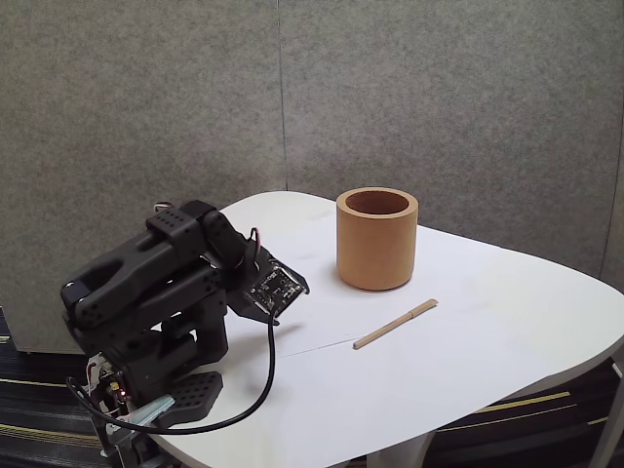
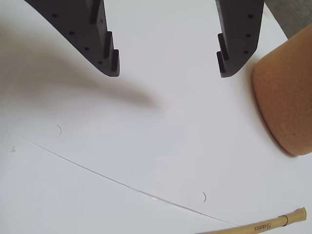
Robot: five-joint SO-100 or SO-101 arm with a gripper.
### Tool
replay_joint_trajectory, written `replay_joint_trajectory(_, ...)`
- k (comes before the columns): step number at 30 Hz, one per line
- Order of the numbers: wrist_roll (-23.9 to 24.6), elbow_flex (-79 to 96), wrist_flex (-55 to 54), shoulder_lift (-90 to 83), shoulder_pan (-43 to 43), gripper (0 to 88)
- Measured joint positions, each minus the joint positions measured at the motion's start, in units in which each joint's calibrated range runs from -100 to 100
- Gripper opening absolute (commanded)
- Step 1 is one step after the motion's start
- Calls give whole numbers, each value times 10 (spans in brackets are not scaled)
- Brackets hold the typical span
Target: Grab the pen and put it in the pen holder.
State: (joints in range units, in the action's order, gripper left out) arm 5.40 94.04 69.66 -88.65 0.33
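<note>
Standing by the table, you see the black arm point(image 1: 146, 283) folded low at the near left corner of the white table point(image 1: 487, 331), its claw point(image 2: 168, 73) hanging a little above the bare tabletop. From the wrist view the two dark fingers point(image 2: 97, 44) come down from the top edge and stand wide apart, with nothing but white surface between them; the claw has hold of nothing.

The pen point(image 1: 395, 325) lies flat on the table, well clear of the claw. In the wrist view it sits below and to the right of the fingertips, at the bottom edge point(image 2: 265, 225), light tan with small dark lettering along its barrel and a slightly thicker end pointing right. It touches neither finger.

The pen holder point(image 1: 376, 239) stands upright further along the table, a wide tan-orange cup with a darker inside. In the wrist view its cork-like wall point(image 2: 287, 97) fills the right side, just beyond the right-hand finger and apart from it. The pen lies near the cup but not touching it.

A thin seam line point(image 2: 97, 173) crosses the tabletop between the fingertips and the pen, and a black cable point(image 1: 263, 380) loops from the arm's circuit board point(image 1: 273, 286) down to its base
</note>
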Motion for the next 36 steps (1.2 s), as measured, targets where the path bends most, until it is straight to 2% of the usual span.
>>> replay_joint_trajectory(8, 1, -101, -45, 40, 5, 283)
replay_joint_trajectory(15, 13, -293, -49, 226, 27, 282)
replay_joint_trajectory(19, 57, -449, -50, 370, 59, 282)
replay_joint_trajectory(24, 135, -592, -50, 520, 99, 282)
replay_joint_trajectory(30, 233, -670, -50, 649, 148, 282)
replay_joint_trajectory(36, 294, -685, -53, 730, 177, 282)
